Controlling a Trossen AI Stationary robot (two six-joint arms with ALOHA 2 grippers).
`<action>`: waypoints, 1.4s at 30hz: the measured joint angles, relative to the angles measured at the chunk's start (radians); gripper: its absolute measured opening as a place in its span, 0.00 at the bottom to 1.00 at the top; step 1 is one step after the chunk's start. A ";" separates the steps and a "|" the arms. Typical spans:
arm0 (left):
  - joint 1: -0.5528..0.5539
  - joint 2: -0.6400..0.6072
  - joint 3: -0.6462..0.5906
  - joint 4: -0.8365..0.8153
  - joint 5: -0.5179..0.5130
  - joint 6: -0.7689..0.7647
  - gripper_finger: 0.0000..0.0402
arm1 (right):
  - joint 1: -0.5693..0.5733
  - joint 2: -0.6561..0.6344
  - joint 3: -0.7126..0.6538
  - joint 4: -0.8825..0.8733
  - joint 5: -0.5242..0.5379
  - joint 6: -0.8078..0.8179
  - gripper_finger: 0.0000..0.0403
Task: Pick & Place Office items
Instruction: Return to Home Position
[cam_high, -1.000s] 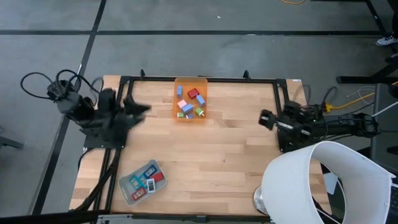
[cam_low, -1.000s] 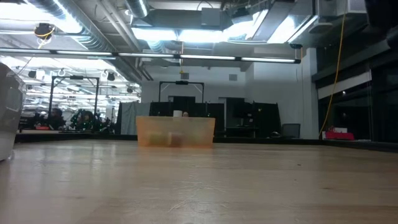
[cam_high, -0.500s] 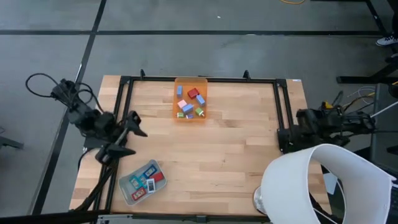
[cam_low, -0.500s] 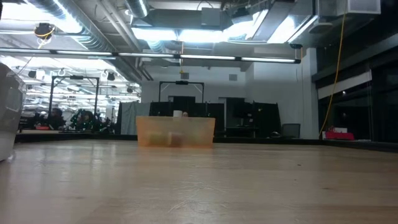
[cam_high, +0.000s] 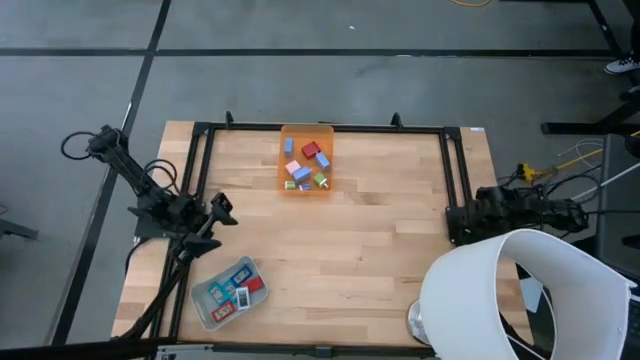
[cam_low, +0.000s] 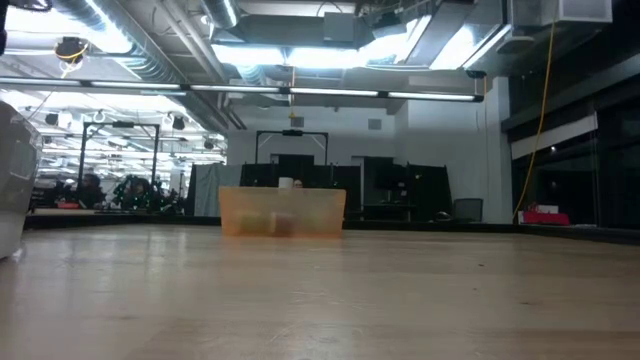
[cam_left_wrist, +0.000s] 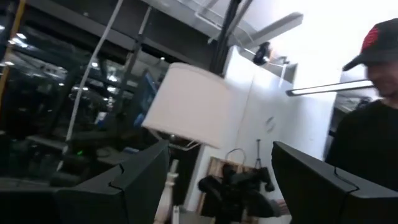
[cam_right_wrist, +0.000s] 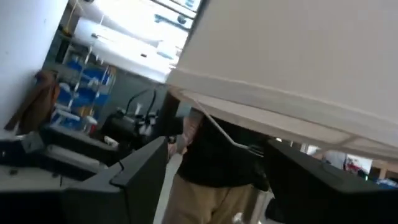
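The small colourful office items are lying in the translucent orange rectangular bin at upper centre of the wooden surface and in the pale grey shallow tray at lower left. The left claw is hovering at the left edge, the right claw at the right, both gaping, gripping nothing.

The white lamp shade covers the worktop's near right corner, so you cannot see what lies under it. The office items in the orange bin are small and block-shaped. In the low view they are only faint smudges behind its wall. A pale shape is cut by that view's left edge and cannot be identified. In the right wrist view the lamp shade hides a person above the chest.
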 joint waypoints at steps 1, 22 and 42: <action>-0.003 0.000 -0.023 0.027 -0.019 0.001 0.69 | -0.011 -0.010 0.001 -0.007 0.004 0.000 0.65; -0.011 0.004 -0.232 0.009 -0.080 -0.184 0.68 | -0.172 -0.013 0.001 -0.944 0.415 -0.609 0.65; -0.011 0.008 -0.232 -0.277 -0.013 -0.483 0.68 | -0.166 -0.001 0.002 -1.368 0.479 -0.738 0.65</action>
